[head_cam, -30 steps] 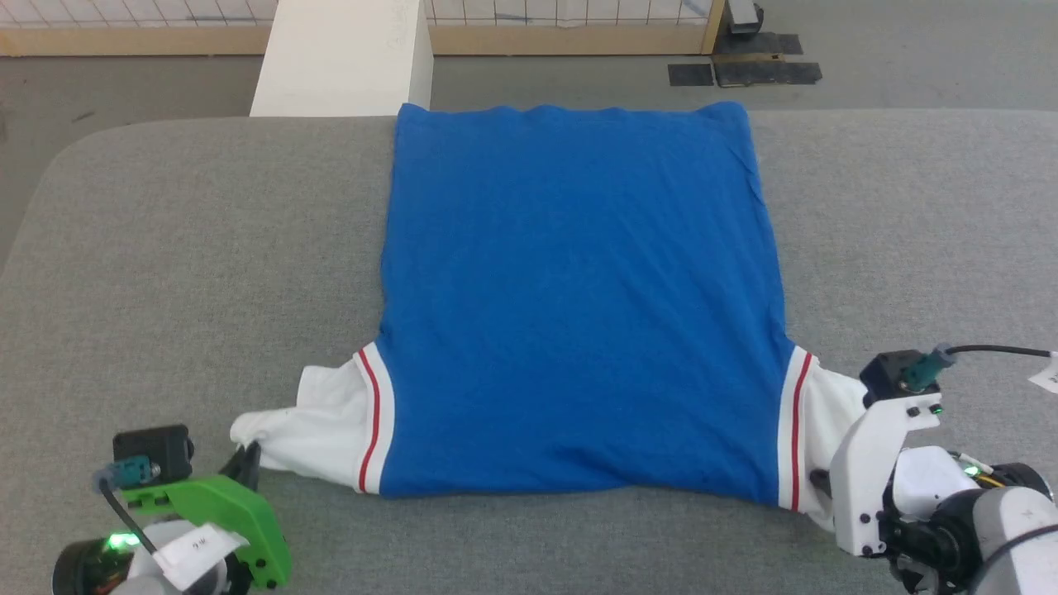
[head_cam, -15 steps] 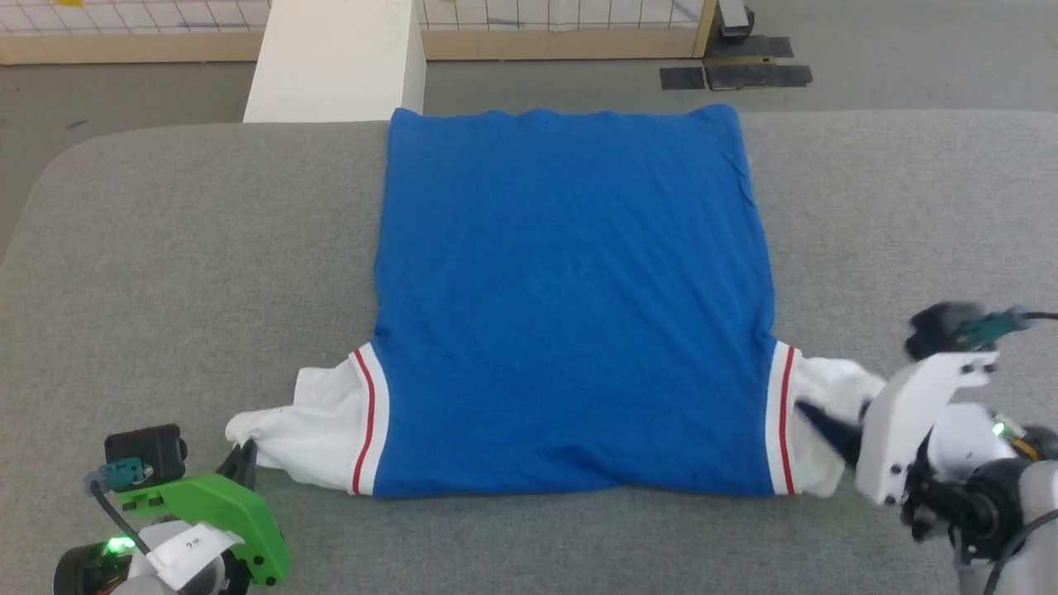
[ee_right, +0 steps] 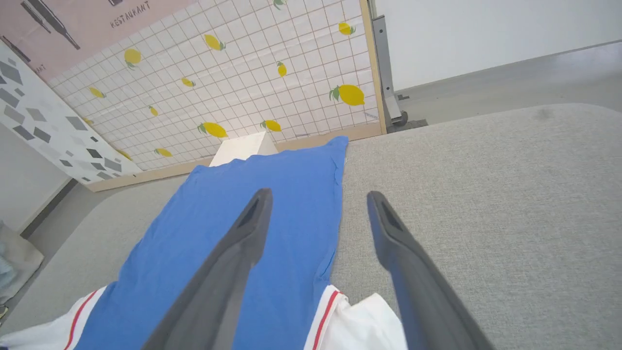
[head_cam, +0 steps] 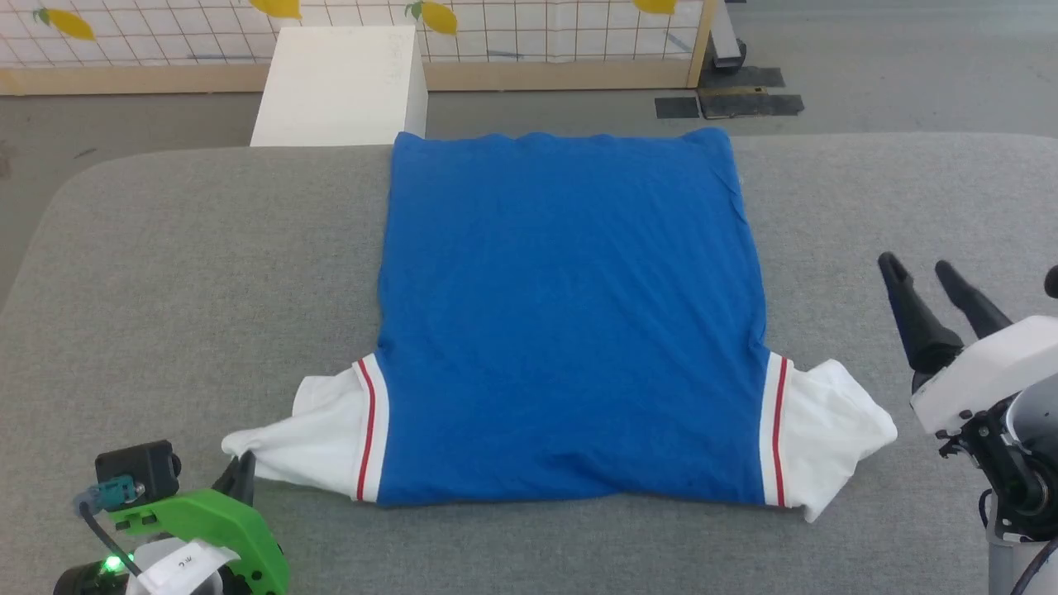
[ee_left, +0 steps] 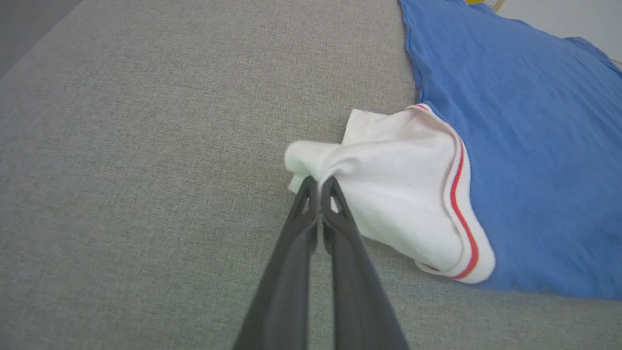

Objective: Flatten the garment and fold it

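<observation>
Currently the left claw (ee_left: 319,182) is pinched together on a white sleeve tip (ee_left: 311,160) of the shirt (head_cam: 570,314) (blue body flat on the desk (head_cam: 182,273) beyond it); the right claw (head_cam: 914,264) stands apart, empty, beside the other sleeve (head_cam: 826,430).

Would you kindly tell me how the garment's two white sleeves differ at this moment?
Grip: the left sleeve is pinched at its tip by the shut left gripper; the right sleeve lies free, the open right gripper apart from it. Shape: the left sleeve is drawn to a bunched point; the right sleeve is spread flatter. Both are white with a red stripe; the right one rests on the grey table, the left one's tip is held up off it.
</observation>
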Available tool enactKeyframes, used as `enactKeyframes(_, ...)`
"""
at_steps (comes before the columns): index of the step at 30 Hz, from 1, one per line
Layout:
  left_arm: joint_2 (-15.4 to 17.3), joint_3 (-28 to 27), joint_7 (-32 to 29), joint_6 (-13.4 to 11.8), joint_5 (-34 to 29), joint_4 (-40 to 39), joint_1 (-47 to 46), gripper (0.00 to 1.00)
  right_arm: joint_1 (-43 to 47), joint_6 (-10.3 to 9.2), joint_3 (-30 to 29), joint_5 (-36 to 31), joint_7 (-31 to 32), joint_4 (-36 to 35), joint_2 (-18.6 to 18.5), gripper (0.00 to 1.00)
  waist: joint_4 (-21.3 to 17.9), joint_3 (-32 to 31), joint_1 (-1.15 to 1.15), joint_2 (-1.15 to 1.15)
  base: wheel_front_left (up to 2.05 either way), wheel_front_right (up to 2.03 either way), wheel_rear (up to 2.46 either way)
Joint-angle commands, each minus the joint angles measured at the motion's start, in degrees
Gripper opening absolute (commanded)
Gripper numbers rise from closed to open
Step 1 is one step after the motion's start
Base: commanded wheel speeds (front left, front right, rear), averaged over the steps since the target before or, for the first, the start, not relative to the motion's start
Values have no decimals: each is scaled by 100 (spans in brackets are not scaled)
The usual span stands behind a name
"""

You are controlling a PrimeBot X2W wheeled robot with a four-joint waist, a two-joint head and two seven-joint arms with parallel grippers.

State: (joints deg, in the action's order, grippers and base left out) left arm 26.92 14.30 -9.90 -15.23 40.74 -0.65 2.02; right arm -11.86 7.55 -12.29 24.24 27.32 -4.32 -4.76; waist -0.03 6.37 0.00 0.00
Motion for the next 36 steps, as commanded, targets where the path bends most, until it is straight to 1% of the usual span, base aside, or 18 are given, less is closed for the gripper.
enactKeyframes(1,-21,-12,32,-36,2,-33,62,0,-105,-6,-6,-47,-138,25,19,100,16,-20,0,0,0,0,0)
enactKeyframes(5,-1,-24,29,-70,8,-117,114,0,-189,-6,-38,-121,-385,179,55,100,29,-19,0,0,0,0,0)
enactKeyframes(9,13,-55,56,-92,11,-221,103,0,-534,-6,-18,-270,-483,449,41,100,40,104,0,0,0,0,0)
enactKeyframes(15,8,-103,130,-78,20,-408,-50,0,-1570,-6,177,-528,-285,1064,-149,100,127,496,0,0,0,0,0)
enactKeyframes(21,-19,-106,202,-56,-11,-739,-292,0,-2856,-6,239,-801,161,1815,-453,100,362,1104,0,0,0,0,0)
enactKeyframes(28,-90,-123,337,-50,-41,-1210,-539,0,-4229,-6,130,-1280,922,2586,-794,100,729,1955,0,0,0,0,0)
enactKeyframes(31,-135,-159,433,-68,-40,-1410,-563,0,-4667,-6,136,-1537,1309,2806,-916,100,873,2287,0,0,0,0,0)
enactKeyframes(36,-186,-173,536,-50,-24,-1687,-602,0,-5208,-6,303,-1915,1991,2950,-1152,100,1101,2761,0,0,0,0,0)
